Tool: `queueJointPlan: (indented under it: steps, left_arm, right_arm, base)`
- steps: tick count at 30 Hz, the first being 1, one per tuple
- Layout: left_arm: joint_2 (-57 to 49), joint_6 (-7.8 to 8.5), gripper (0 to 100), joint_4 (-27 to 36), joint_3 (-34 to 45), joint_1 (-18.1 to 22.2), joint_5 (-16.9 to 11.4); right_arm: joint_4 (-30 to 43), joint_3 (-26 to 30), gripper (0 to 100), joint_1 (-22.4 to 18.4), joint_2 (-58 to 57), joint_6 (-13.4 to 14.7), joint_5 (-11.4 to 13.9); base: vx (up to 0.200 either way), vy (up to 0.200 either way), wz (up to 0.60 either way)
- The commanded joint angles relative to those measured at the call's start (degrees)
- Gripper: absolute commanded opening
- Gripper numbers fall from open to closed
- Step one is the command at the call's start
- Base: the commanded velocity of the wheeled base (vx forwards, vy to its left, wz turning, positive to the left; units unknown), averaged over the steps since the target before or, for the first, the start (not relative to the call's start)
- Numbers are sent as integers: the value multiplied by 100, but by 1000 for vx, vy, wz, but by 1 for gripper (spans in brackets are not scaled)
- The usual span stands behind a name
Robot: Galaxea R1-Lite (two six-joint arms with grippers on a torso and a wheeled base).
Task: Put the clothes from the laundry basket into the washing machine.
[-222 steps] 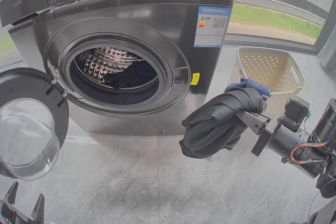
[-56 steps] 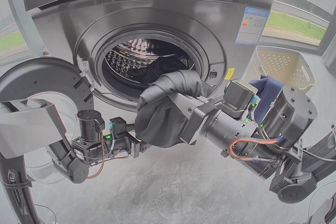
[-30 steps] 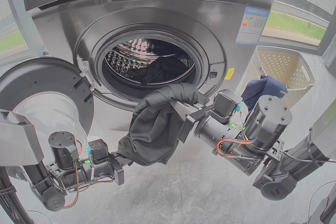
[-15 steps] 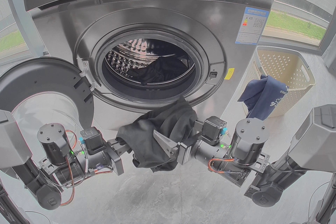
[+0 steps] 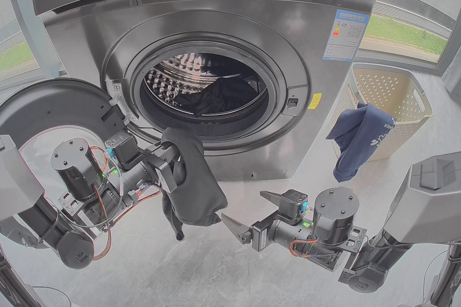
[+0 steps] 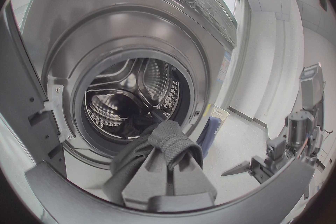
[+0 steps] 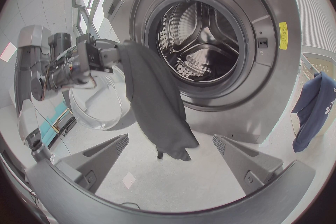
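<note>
1. My left gripper (image 5: 169, 161) is clamped on a dark grey fabric garment (image 5: 194, 178). It pinches a bunched fold at the top, and the rest hangs down loose below the fingers.
2. That garment hangs outside the silver-grey front-loading washing machine (image 5: 288, 25), just in front of the lower left rim of the round opening, between the opening and the open door. I cannot tell whether its lowest tip clears the pale grey stone floor (image 5: 192, 269).
3. My right gripper (image 5: 242, 205) has its jaws spread wide with nothing between them. It sits low over the floor, nearer to me and to the right of the hanging garment, pointing left toward it but apart from it.
4. The machine's round door with a clear bowl-shaped window (image 5: 53, 106) is swung fully out to the left, so the mouth is unobstructed.
5. Inside the perforated steel drum (image 5: 168, 82) a black garment (image 5: 216, 94) lies crumpled on the lower right of the drum.
6. A beige perforated plastic laundry basket (image 5: 412, 97) stands on the floor to the right of the machine, farther back. A navy blue garment (image 5: 360, 135) is draped over its near-left rim and hangs down the outside.
</note>
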Motion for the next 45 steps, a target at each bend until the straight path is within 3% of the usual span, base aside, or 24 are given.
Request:
queueJointPlan:
  steps: [1,7,12,20,28,34,37,45]
  left_arm:
    - [3,-35,0,-8,-299,-7,197]
    - [3,-26,0,1,-343,-103,337]
    - [144,-8,0,1,-572,-156,425]
    - [284,-35,0,1,-782,-147,662]
    - [205,-44,0,1,-791,-209,706]
    - [249,-44,0,1,-774,-217,715]
    - [267,-35,0,1,-765,-217,733]
    - [249,-44,0,1,-791,-209,742]
  right_arm:
    - [-8,233,100,36,202,4,-2]
    - [-438,294,100,106,413,-14,16]
    - [-500,-84,100,256,422,-101,200]
    - [-597,-901,100,343,879,-225,288]
    - [-641,-1657,100,150,1380,-268,350]
    - [-588,-1859,100,229,1433,-268,446]
    - [-597,-2105,100,343,1547,-260,622]
    - [-359,-2650,100,361,1863,-268,622]
  base:
    - [0,0,0]
    - [0,0,0]
    - [0,0,0]
    - [0,0,0]
    - [0,0,0]
    - [0,0,0]
    - [0,0,0]
    - [0,0,0]
